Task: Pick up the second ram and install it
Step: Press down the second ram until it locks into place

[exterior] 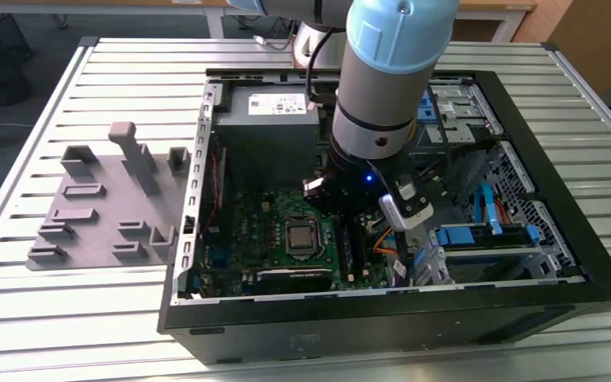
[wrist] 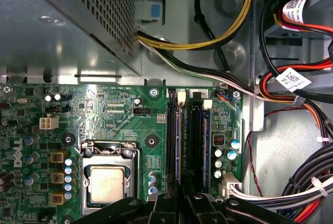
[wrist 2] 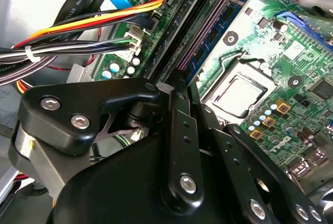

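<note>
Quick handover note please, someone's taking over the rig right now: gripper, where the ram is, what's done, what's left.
Gripper: down inside the computer case, its tip at the memory slots beside the processor.
Ram: one blue-green ram stick stands in a slot just past the gripper's tip.
Done: cannot tell whether the second ram is seated.
Left: check that both sticks are in.

I counted one open computer case [exterior: 560,263] on the table, one grey tray [exterior: 93,215] beside it, one green board [wrist: 114,125] with one silver chip [wrist: 107,182], and four memory slots [wrist: 173,140] side by side.
</note>
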`<state>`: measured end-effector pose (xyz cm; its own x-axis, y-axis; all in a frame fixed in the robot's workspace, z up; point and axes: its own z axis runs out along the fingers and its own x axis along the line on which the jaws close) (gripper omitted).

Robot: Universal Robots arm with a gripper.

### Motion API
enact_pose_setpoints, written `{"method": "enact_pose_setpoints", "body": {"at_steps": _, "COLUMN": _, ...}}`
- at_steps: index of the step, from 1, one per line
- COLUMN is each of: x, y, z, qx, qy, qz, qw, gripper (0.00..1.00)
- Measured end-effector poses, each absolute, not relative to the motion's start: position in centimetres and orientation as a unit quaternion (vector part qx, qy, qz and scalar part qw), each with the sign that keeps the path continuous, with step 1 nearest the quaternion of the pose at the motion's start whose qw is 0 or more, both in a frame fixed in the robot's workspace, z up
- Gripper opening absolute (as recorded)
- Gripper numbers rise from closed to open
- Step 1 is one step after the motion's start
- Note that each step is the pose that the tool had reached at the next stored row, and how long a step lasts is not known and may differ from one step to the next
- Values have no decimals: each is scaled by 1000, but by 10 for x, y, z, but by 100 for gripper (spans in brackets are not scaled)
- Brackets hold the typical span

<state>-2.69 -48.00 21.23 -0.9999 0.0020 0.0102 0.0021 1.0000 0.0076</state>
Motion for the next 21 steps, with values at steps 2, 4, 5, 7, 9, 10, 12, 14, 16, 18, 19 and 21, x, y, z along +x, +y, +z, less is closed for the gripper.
{"method": "enact_pose_setpoints", "body": {"at_steps": 2, "x": -27, "y": -480, "z": 214, "qx": -1, "qy": -1000, "qz": -4, "qw": 5, "gripper": 14}}
{"method": "enact_pose_setpoints", "body": {"at_steps": 4, "x": -27, "y": -480, "z": 215, "qx": -1, "qy": -1000, "qz": -4, "qw": 5, "gripper": 14}}
{"method": "enact_pose_setpoints", "body": {"at_steps": 5, "x": -27, "y": -480, "z": 215, "qx": -1, "qy": -1000, "qz": -4, "qw": 5, "gripper": 14}}
{"method": "enact_pose_setpoints", "body": {"at_steps": 7, "x": -27, "y": -480, "z": 215, "qx": -1, "qy": -1000, "qz": -4, "qw": 5, "gripper": 14}}
{"method": "enact_pose_setpoints", "body": {"at_steps": 9, "x": -26, "y": -480, "z": 215, "qx": -2, "qy": -1000, "qz": -4, "qw": 5, "gripper": 14}}
{"method": "enact_pose_setpoints", "body": {"at_steps": 10, "x": -26, "y": -480, "z": 214, "qx": -3, "qy": -1000, "qz": -4, "qw": 5, "gripper": 14}}
{"method": "enact_pose_setpoints", "body": {"at_steps": 12, "x": -26, "y": -480, "z": 214, "qx": -4, "qy": -1000, "qz": -4, "qw": 5, "gripper": 14}}
{"method": "enact_pose_setpoints", "body": {"at_steps": 14, "x": -26, "y": -480, "z": 213, "qx": -4, "qy": -1000, "qz": -4, "qw": 5, "gripper": 14}}
{"method": "enact_pose_setpoints", "body": {"at_steps": 16, "x": -26, "y": -480, "z": 213, "qx": -5, "qy": -1000, "qz": -4, "qw": 5, "gripper": 14}}
{"method": "enact_pose_setpoints", "body": {"at_steps": 18, "x": -26, "y": -480, "z": 213, "qx": -5, "qy": -1000, "qz": -4, "qw": 5, "gripper": 14}}
{"method": "enact_pose_setpoints", "body": {"at_steps": 19, "x": -26, "y": -480, "z": 212, "qx": -5, "qy": -1000, "qz": -4, "qw": 5, "gripper": 14}}
{"method": "enact_pose_setpoints", "body": {"at_steps": 21, "x": -25, "y": -480, "z": 212, "qx": -5, "qy": -1000, "qz": -4, "qw": 5, "gripper": 14}}
